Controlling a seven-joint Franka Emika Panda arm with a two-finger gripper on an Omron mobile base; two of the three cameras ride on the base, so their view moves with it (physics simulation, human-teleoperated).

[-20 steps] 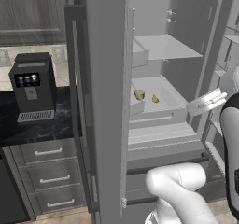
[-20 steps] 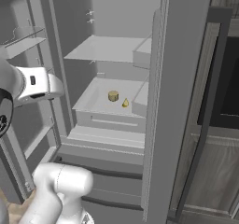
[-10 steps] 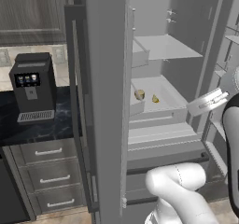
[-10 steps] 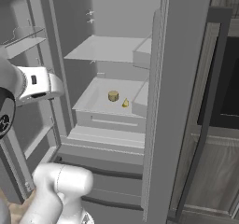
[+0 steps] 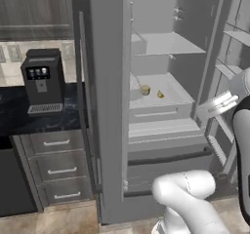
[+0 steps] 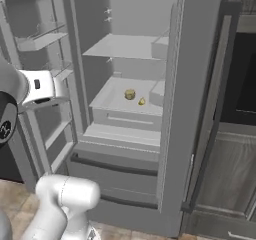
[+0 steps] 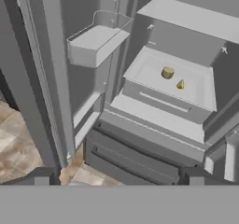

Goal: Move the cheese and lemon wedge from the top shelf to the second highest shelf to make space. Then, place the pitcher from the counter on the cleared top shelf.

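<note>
Inside the open fridge (image 5: 112,106), the cheese (image 5: 145,89) and the lemon wedge (image 5: 160,94) lie near each other but apart on the lower of the two visible shelves (image 5: 173,92), the wedge at about 4 o'clock from the cheese. The upper shelf (image 5: 166,44), toward 12 o'clock, looks bare. Compared with a second ago, the whole scene has shifted up and shrunk a little in both base views while cheese and wedge keep their places on the shelf, so the base, not the objects, has moved. In the hand view the gripper (image 7: 119,178) stands back from the fridge with its tips wide apart and nothing between them, the cheese toward 2 o'clock. Judged from this layout, the clearing step appears complete and the pitcher is the next concern. At 9 o'clock in the left base view, the counter (image 5: 14,116) carries a coffee machine (image 5: 43,79).
</note>
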